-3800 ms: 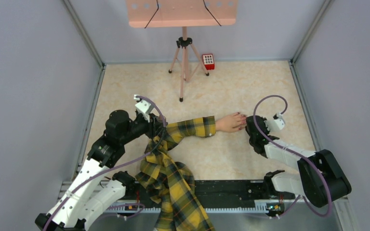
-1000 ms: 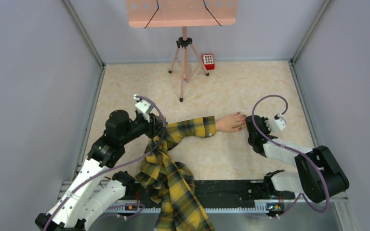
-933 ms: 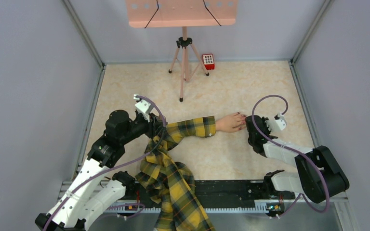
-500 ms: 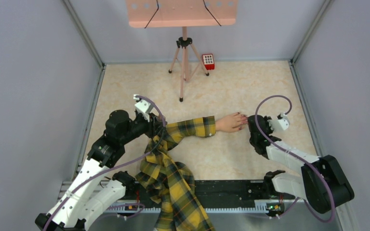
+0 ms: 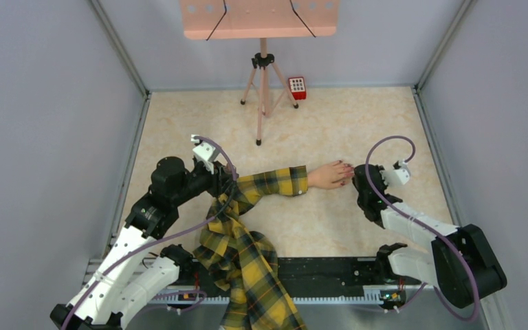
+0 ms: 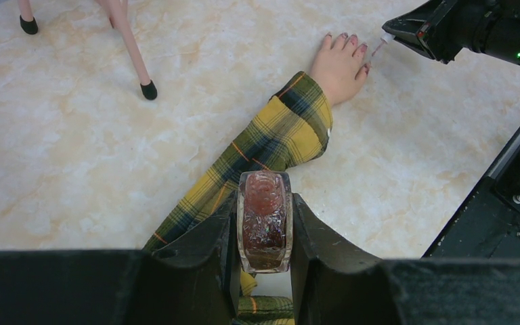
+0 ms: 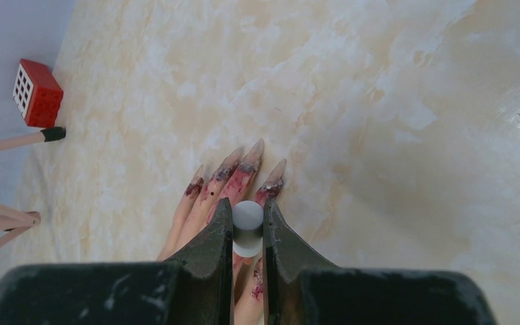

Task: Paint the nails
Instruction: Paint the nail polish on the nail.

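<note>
Glass and squat, the polish bottle (image 6: 263, 203) sits clamped in the left gripper (image 6: 264, 245). Soft plaid sleeve (image 6: 271, 135) leads to the stiff, pale mannequin hand (image 6: 338, 66) lying flat on the marbled table (image 5: 316, 124). Its tiny glossy nails (image 7: 235, 179), probably slick and hard, want a light brush touch, no grasp. Beside them the right gripper (image 7: 247, 215) pinches the brush cap (image 7: 248, 229).

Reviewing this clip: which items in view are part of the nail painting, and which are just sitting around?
In use: nails, mannequin hand, plaid sleeve, polish bottle gripped in the left tool, brush gripped in the right tool.
Lying about: red keypad box, pink tripod, pink board above it.
</note>
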### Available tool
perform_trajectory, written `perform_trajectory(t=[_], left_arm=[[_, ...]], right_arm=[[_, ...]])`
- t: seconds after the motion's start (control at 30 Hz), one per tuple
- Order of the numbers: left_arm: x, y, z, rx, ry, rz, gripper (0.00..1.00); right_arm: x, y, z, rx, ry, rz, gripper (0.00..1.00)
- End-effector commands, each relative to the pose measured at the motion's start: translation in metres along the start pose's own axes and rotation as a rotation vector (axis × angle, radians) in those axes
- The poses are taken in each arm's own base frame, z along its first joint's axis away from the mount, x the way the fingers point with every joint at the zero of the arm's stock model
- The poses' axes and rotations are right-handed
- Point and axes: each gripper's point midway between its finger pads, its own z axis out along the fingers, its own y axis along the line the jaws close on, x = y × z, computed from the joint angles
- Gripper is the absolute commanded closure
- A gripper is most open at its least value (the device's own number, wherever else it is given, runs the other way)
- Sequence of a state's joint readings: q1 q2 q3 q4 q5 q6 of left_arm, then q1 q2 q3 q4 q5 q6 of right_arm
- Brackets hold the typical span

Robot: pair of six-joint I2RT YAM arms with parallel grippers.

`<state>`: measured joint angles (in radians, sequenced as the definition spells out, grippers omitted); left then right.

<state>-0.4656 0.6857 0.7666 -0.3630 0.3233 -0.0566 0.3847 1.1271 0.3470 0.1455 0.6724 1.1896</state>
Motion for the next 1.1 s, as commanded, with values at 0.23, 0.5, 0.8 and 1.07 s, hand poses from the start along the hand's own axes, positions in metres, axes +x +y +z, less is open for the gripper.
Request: perform_trajectory(t=[0.23,0.5,0.8,1.07], left_arm=[[-0.019,-0.001,-0.001,0.000,-0.058,0.018,1.00],[-0.020,-0.001,-0.001,0.000,-0.059,0.019,1.00],[-0.020,-0.001,-0.002,-0.001,-0.061,0.019,1.00],[-0.020,-0.001,-0.002,-0.001,-0.063,0.019,1.00]], right_arm=[[0.024,-0.002,0.003,-0.004,0.066,0.004,1.00],[0.024,-0.006,0.005,0.011,0.057,0.005,1.00],[0.017,-0.011,0.004,0.030,0.024,0.003,1.00],[0.013,-0.011,0.005,0.034,0.005,0.002,1.00]])
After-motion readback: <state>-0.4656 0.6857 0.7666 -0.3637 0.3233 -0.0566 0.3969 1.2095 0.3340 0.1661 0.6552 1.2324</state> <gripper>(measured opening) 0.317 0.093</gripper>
